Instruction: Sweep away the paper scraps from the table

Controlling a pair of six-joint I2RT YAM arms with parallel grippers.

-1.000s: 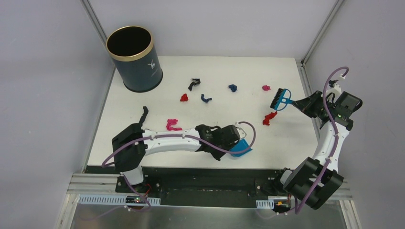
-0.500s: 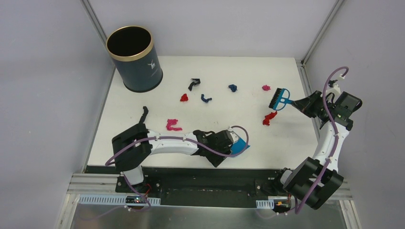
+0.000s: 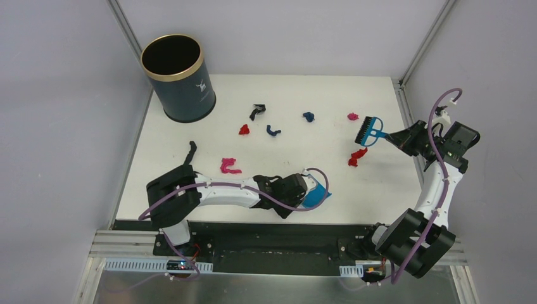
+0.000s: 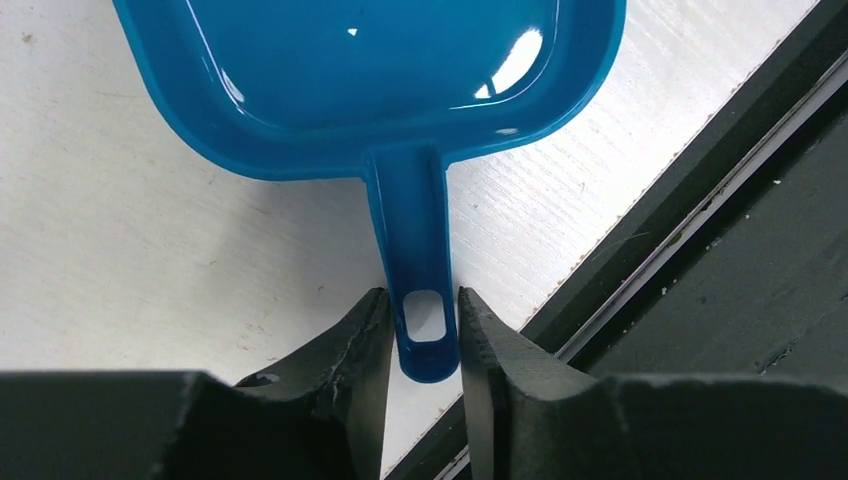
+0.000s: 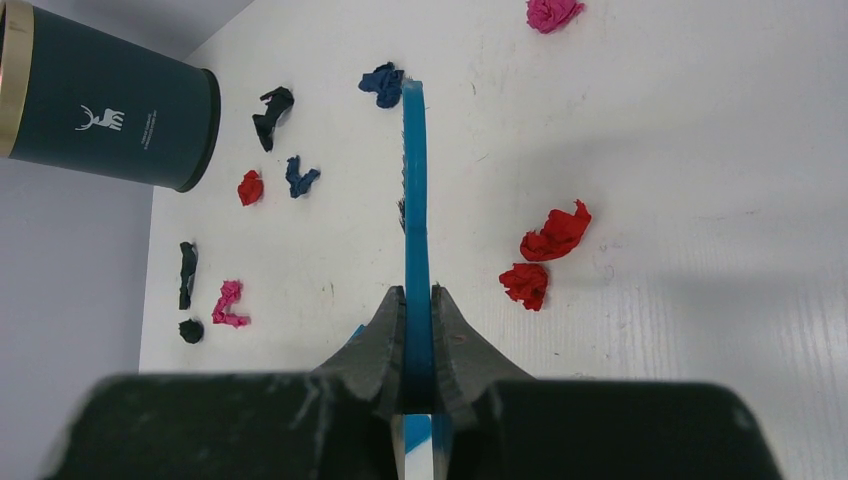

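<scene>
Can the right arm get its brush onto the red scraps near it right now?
Probably yes. The brush, clamped in the right arm's fingers, is held in the air near the red scraps, with nothing between them.

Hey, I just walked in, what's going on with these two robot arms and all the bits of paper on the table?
A sweep-up, barely begun. The right hand holds a blue brush by its handle over the right side of the table. The left hand straddles the handle of the blue dustpan at the front edge; whether it grips yet is unclear. The paper scraps lie scattered, none seen in the pan.
</scene>
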